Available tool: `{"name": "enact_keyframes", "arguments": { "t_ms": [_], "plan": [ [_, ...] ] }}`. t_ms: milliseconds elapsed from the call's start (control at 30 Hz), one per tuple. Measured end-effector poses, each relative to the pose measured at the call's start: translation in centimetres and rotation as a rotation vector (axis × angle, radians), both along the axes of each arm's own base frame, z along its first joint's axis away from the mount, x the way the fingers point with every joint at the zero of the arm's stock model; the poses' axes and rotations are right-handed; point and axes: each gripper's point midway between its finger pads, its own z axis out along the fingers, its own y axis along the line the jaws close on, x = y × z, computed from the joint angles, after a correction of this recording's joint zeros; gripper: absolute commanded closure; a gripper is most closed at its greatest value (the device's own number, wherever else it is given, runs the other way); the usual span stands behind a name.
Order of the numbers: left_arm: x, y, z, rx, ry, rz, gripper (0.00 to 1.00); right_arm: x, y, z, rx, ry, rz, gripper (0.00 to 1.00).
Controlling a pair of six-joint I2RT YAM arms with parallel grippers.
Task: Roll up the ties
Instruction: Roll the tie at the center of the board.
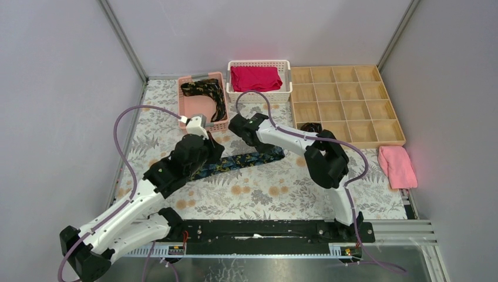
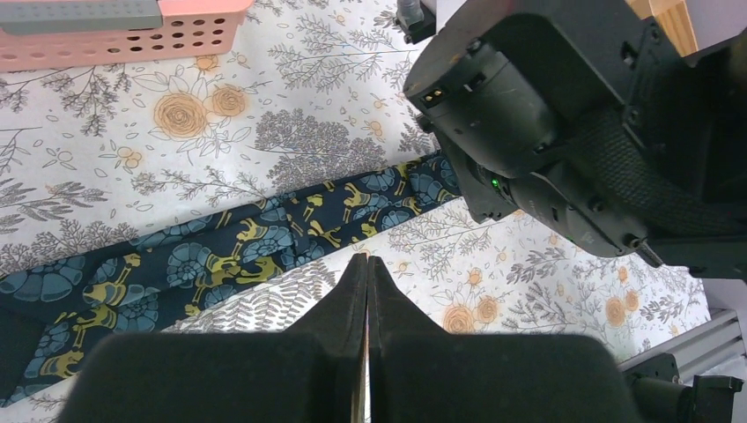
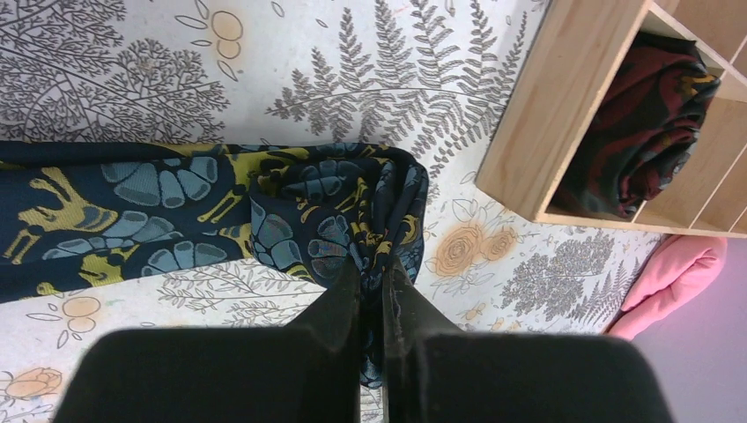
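A dark tie with blue and gold flowers [image 1: 244, 160] lies flat across the table's middle. Its right end is folded over itself [image 3: 352, 207], and my right gripper [image 3: 372, 269] is shut on that bunched fold, cloth showing between the fingers. My left gripper [image 2: 366, 258] is shut with nothing in it, hovering just off the near edge of the tie [image 2: 220, 251], further left along the strip. A second tie [image 1: 207, 94] lies loose in the pink basket [image 1: 183, 108]. A dark coiled tie [image 3: 643, 132] sits in a near-left compartment of the wooden organizer [image 1: 346, 103].
A white basket [image 1: 286, 82] at the back holds a folded red cloth [image 1: 255, 78]. A pink towel [image 1: 397, 166] lies in front of the organizer, by its near right corner. The organizer's wooden corner [image 3: 546, 115] stands close to the right of my right gripper. The right arm's body [image 2: 564, 132] hangs just beyond my left gripper.
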Motion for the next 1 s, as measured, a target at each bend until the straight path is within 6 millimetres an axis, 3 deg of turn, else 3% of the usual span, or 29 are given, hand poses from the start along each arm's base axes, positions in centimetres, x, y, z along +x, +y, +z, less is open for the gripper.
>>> {"name": "enact_keyframes", "arguments": {
  "t_ms": [133,333,400,633,1000],
  "plan": [
    [-0.2,0.4,-0.1,0.009,0.003,0.008,1.00,0.1,0.7,-0.7,-0.005,0.006,0.009,0.99],
    [-0.2,0.6,0.1,0.018,0.003,0.017,1.00,-0.2,1.8,-1.1,0.023,0.026,0.023,0.75],
    [-0.1,0.7,0.3,0.016,-0.001,0.020,1.00,-0.3,2.3,-1.5,0.043,0.038,0.025,0.73],
    [-0.1,0.9,0.5,0.016,-0.007,0.026,1.00,-0.6,4.0,-2.8,0.114,0.076,0.031,0.53],
    [-0.4,1.2,0.7,0.021,-0.006,0.031,1.00,-1.6,6.0,-5.2,0.223,0.136,0.049,0.46]
  ]
}}
